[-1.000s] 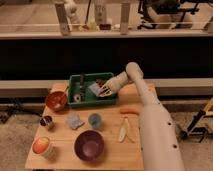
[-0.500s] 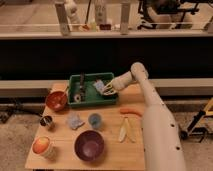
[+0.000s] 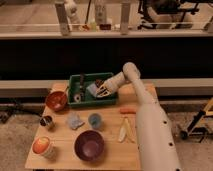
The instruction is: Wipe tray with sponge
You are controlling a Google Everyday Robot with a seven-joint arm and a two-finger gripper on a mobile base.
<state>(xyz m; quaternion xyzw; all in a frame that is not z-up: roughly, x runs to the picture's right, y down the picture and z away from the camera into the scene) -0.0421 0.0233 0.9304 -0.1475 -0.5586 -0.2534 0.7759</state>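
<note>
Over the last second the gripper (image 3: 103,90) has stayed low inside the green tray (image 3: 91,105), in its right half, but it has not been idle. Half a second ago the arm (image 3: 131,72) swung a little to the right, and it has now come back left, carrying the gripper a short way with it. The pale blue sponge (image 3: 93,89) lies in the tray against the gripper's left side and seems to have travelled with it. We read this to-and-fro as a wiping stroke under way, not a reach or a retreat. The gripper is shut, but we cannot tell whether it clasps the sponge or only pushes it. The tray's left half, where a dark utensil (image 3: 81,82) and a small round object (image 3: 77,97) lie, looks unvisited — so we judge the wiping partly done at best.
</note>
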